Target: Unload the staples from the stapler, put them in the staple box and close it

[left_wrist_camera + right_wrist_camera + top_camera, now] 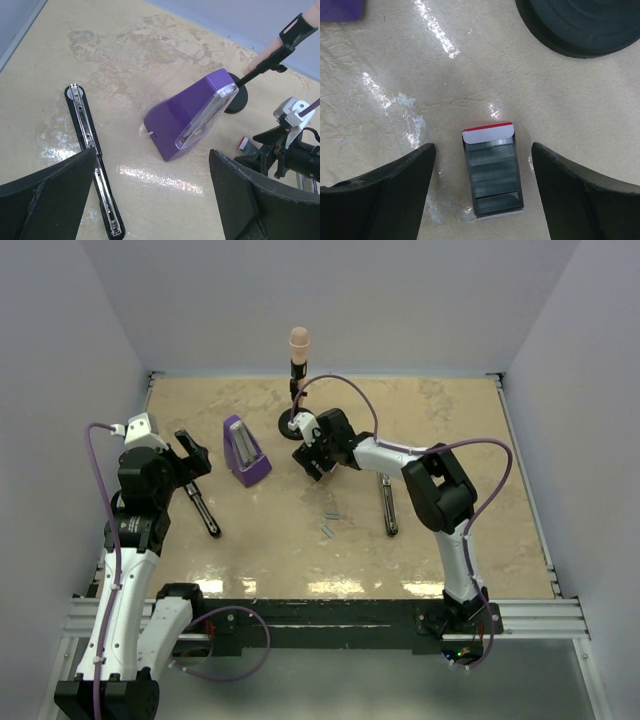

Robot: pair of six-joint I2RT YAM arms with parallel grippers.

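Observation:
The stapler (203, 510) lies open on the table's left side, a slim black bar with its metal channel (85, 127) facing up. Two short grey staples strips (326, 531) lie loose mid-table. My left gripper (192, 455) hovers open above the stapler's far end, and nothing sits between its fingers (50, 195). My right gripper (483, 150) is open and low over the table. A small open box (493, 172) with a red-and-white flap, filled with grey ridged strips, sits between its fingers (395, 185) with a gap on each side.
A purple wedge-shaped object (245, 452) stands between the arms. A black stand (297, 425) with a pink tip has its round base (580, 25) just beyond the box. A second slim black bar (388, 505) lies under the right arm.

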